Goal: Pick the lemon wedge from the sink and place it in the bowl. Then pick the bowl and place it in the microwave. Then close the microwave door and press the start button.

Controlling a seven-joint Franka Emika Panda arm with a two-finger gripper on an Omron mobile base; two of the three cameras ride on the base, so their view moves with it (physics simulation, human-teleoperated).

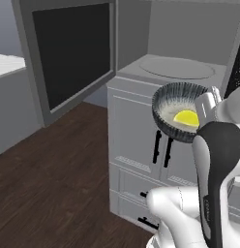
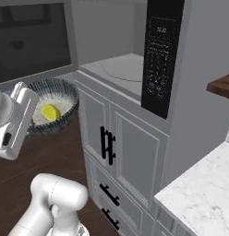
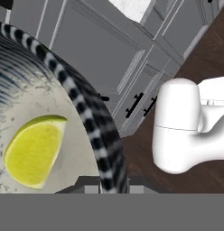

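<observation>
We see the bowl (image 1: pixel 176 112) held up in the air in front of the grey cabinet front (image 2: pixel 121 147), below the level of the open microwave (image 2: pixel 123 67). The bowl is tilted, its mouth turned partly toward the cameras, so its pale speckled inside faces us while the dark streaked rim runs around it. In the hand view that rim (image 3: pixel 93 119) sweeps as a striped black-and-white band from upper left down to the bottom edge, between the finger tips of the gripper (image 3: pixel 107 186).

The lemon wedge (image 1: pixel 186 119) lies inside the bowl on its pale floor. In the hand view the lemon wedge (image 3: pixel 35 151) shows a flat, glossy yellow-green cut face with a darker rind along its curved edge; its long axis runs on a slant from lower left to upper right of that view, the pointed end toward the rim.

We judge the jaws to be pinching the bowl's rim: the band passes straight down between the two dark tips, and the bowl hangs off the hand with nothing under it.

The microwave door (image 1: pixel 71 53) stands swung wide open to the left, a grey frame around a flat black glass pane. Inside the microwave we see a smooth light grey floor with a round turntable plate (image 1: pixel 177 68). The dark control strip (image 2: pixel 161 55) stands upright at the cavity's right side. Slim black handles (image 2: pixel 107 145) sit on the panelled doors, above a dark wood floor (image 1: pixel 49 179).
</observation>
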